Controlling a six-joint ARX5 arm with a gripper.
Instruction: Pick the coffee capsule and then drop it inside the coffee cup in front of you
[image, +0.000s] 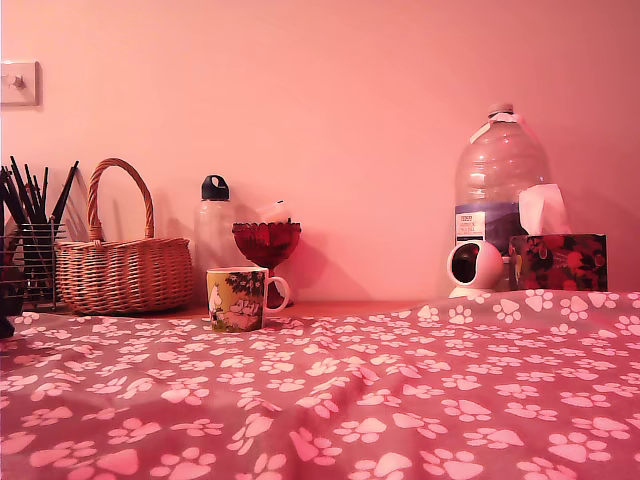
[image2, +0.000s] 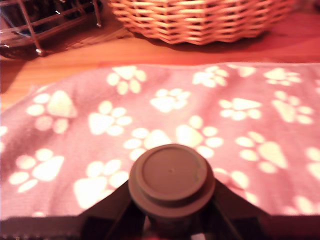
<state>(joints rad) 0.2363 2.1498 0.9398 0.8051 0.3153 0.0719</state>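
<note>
The coffee capsule (image2: 170, 179), a round grey-brown pod seen end-on, sits between the dark fingers (image2: 109, 209) of my gripper (image2: 170, 202), which is shut on it above the pink paw-print cloth (image2: 165, 107). The coffee cup (image: 237, 298), a small mug with a white handle and a yellow-green cartoon print, stands on the cloth near its far edge, left of centre in the exterior view. The cup does not show in the wrist view. The gripper lies off the exterior view's left edge; only a dark shape (image: 6, 322) shows there.
A wicker basket (image: 124, 270) (image2: 200, 20) and a wire holder of pencils (image: 30, 250) (image2: 40, 25) stand at the exterior view's left. A red goblet (image: 266, 243) and a bottle (image: 214, 225) stand behind the cup. A big water jug (image: 500, 190), a white round device (image: 474, 267) and a tissue box (image: 557, 262) are at the right.
</note>
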